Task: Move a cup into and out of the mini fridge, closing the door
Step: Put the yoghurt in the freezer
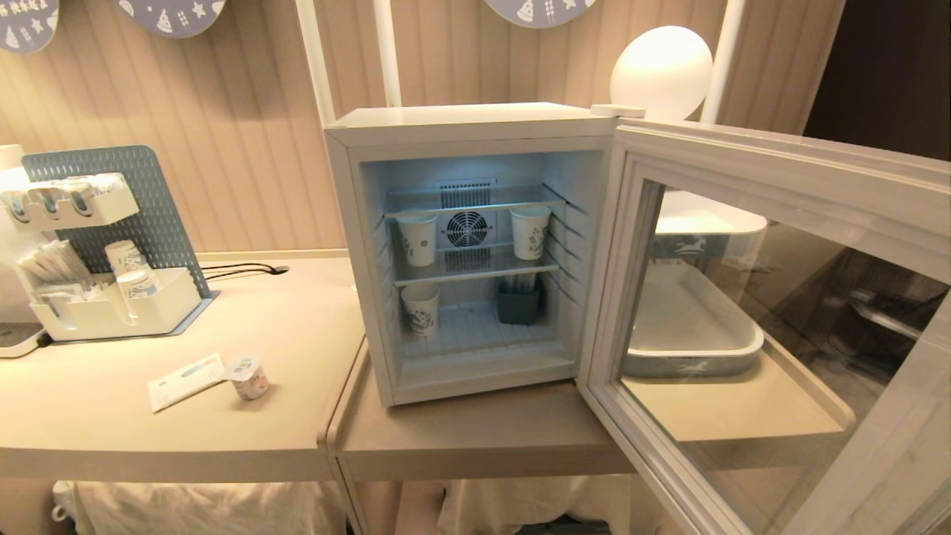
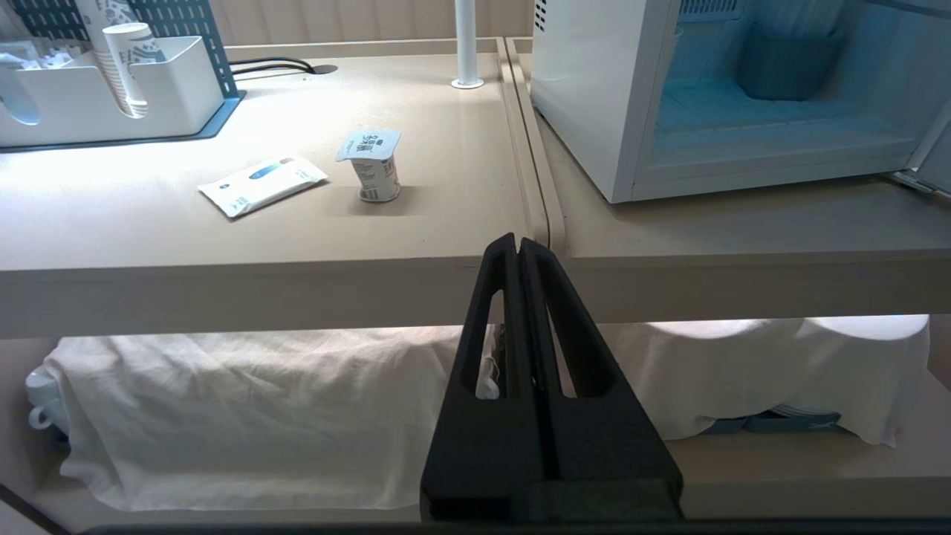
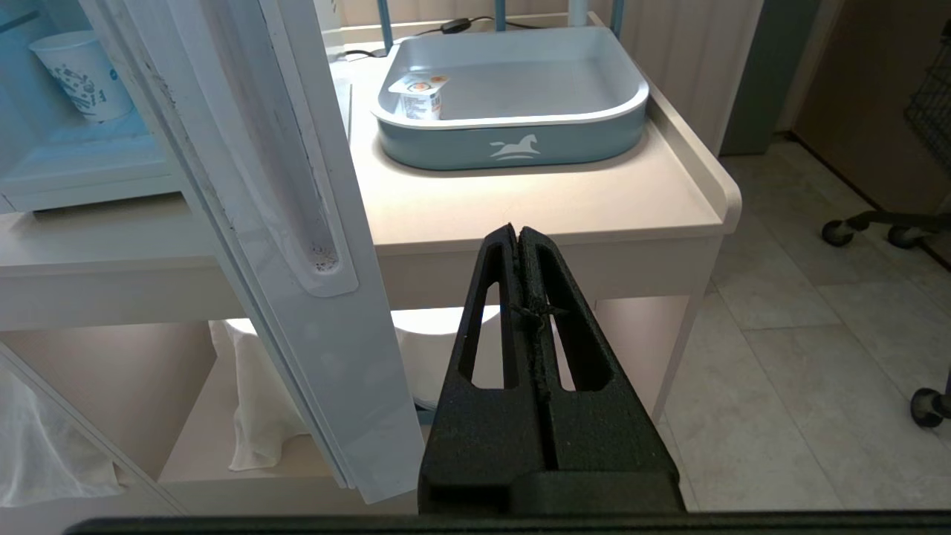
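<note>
The cup (image 1: 248, 377) is seen standing upright on the left table (image 1: 111, 423), out in the open, with a flat white packet (image 1: 185, 380) lying just beside it. A white organizer (image 1: 111, 308) with stacked paper cups is set farther back on that table against a blue pegboard (image 1: 160, 215). The mini fridge (image 1: 461, 126) is placed on the adjoining table, lit inside, and its door (image 1: 780, 171) is swung wide open to the right. Three paper cups (image 1: 418, 239) are found on its shelves: two on the middle shelf, one on the floor level next to a small dark bin (image 1: 518, 305). Beyond the open door a blue-grey tray (image 3: 513, 141) is seen, holding a small cup with an orange-marked lid (image 3: 420, 95). The left gripper (image 2: 518, 245) is held low in front of the table edge, fingers pressed together and empty. The right gripper (image 3: 518, 234) is likewise pressed together and empty, just beside the door's edge.
</note>
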You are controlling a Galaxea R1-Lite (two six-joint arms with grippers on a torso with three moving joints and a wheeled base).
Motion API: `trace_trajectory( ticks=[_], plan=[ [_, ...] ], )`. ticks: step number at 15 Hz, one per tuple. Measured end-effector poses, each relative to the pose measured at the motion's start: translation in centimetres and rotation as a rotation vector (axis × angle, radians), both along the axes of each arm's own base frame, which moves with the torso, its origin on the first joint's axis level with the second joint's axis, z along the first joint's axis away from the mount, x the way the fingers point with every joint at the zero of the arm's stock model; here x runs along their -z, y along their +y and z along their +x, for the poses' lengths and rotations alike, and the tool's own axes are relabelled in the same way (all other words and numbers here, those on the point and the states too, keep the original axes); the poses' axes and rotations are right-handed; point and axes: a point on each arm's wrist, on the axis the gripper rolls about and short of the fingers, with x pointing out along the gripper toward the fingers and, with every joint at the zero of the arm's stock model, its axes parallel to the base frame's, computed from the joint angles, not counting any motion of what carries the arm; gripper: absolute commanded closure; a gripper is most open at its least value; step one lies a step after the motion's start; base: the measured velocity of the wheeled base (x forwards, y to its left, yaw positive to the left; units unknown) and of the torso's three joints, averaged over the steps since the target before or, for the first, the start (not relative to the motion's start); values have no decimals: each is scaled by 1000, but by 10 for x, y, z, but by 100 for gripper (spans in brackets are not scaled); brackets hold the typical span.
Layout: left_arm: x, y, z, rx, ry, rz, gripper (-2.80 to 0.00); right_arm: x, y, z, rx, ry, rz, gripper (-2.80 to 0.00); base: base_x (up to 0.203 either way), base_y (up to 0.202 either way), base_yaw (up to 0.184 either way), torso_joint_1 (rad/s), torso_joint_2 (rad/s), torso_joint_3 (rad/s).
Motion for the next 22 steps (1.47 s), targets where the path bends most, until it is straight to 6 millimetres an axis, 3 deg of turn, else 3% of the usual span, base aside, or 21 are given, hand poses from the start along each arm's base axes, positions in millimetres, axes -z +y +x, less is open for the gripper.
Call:
trace_trajectory(
  ticks=[9,22],
  plan=[
    [0,0,0,1,0,0,0,0,0,0,0,-3,1,0,-6,0,0,1,0,0],
    [0,0,0,0,-1,1,0,0,0,0,0,-10,2,0,-166,0,0,4,2,3]
  ],
)
